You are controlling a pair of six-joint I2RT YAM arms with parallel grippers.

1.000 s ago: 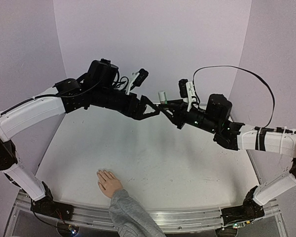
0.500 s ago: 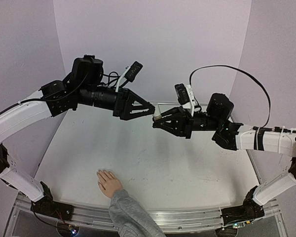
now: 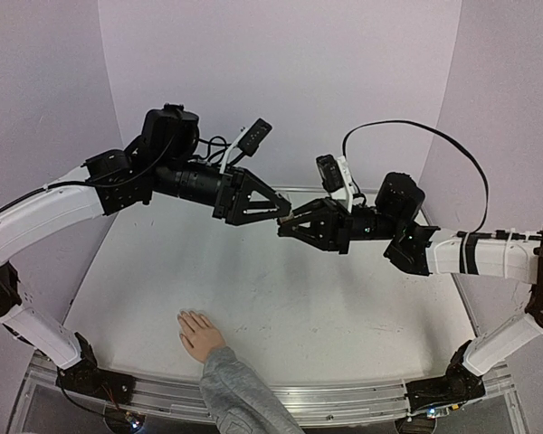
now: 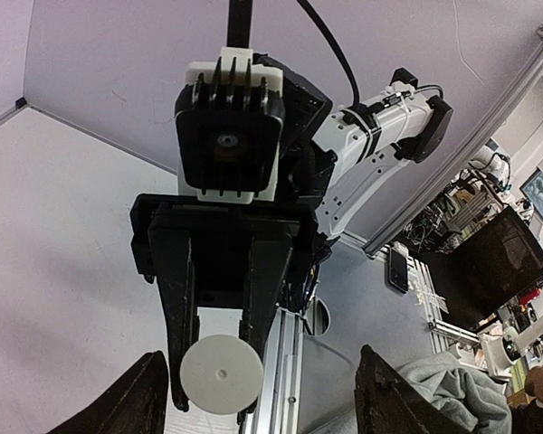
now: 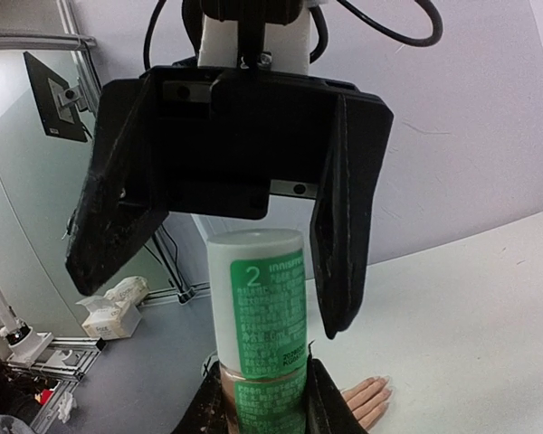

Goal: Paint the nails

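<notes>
A flesh-coloured mannequin hand [image 3: 199, 333] in a grey knit sleeve [image 3: 235, 391] lies flat on the tabletop [image 3: 344, 298], its tiny nails [image 3: 188, 316] at the fingertips. Above and beyond the hand, the right pincer [image 5: 270, 407] clamps a green-labelled white bottle [image 5: 256, 316]. The left pincer [image 5: 208, 298] straddles the bottle's top, jaws parted, gripping nothing.

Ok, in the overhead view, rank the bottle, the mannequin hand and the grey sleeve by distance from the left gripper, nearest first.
1. Bottle, at the left gripper's tips, mid-air.
2. Mannequin hand, on the table near its front edge.
3. Grey sleeve, in front of that hand, at the edge.
</notes>
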